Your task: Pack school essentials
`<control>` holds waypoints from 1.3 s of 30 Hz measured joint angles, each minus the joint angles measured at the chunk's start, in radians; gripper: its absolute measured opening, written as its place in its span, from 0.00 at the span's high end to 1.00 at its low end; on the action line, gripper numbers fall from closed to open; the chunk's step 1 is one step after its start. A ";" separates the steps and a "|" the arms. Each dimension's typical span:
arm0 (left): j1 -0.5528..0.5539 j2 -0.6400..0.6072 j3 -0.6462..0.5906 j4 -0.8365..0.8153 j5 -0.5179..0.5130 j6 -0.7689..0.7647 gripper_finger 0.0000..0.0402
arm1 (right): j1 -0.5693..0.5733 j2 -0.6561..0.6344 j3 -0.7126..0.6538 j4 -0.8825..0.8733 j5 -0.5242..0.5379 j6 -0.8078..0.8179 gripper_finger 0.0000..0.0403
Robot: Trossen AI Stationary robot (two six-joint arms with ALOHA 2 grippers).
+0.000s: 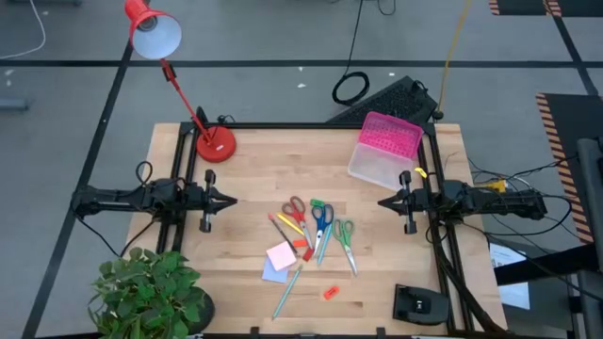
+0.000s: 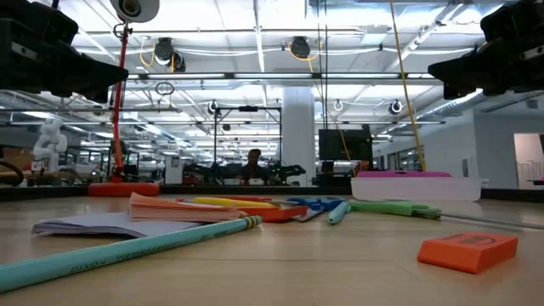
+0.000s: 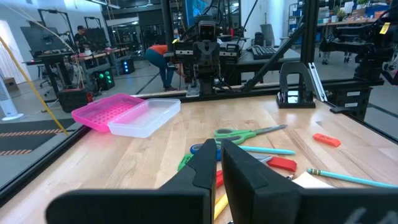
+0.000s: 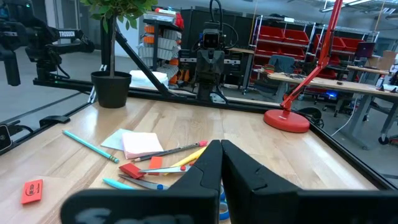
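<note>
The school essentials lie loose in the middle of the wooden table. There are red-handled scissors [image 1: 296,209], blue-handled scissors [image 1: 322,221] and green-handled scissors [image 1: 345,235]. Thin pens [image 1: 285,230] lie among them. A pink sticky-note pad [image 1: 282,255] lies on a lavender one [image 1: 271,272]. Nearer the front edge are a teal pencil [image 1: 287,290] and an orange eraser [image 1: 330,292]. My left gripper [image 1: 232,200] hovers shut left of the pile. My right gripper [image 1: 382,201] hovers shut right of it. Both point level toward the pile and hold nothing.
A clear plastic box with its pink lid [image 1: 384,149] sits at the far right. A red desk lamp [image 1: 215,144] stands far left, a potted plant [image 1: 151,292] near left, and a black device [image 1: 419,303] near right. Bare wood surrounds the pile.
</note>
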 joint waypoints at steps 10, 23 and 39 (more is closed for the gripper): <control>0.001 0.000 0.000 0.013 -0.083 0.083 0.93 | 0.000 0.000 0.000 0.000 0.000 0.000 1.00; 0.001 0.000 -0.002 0.050 -0.092 0.056 0.93 | 0.000 0.000 0.000 0.000 0.000 0.000 1.00; 0.001 0.000 -0.002 0.051 -0.092 0.053 0.93 | 0.000 0.000 0.000 0.080 0.001 0.031 1.00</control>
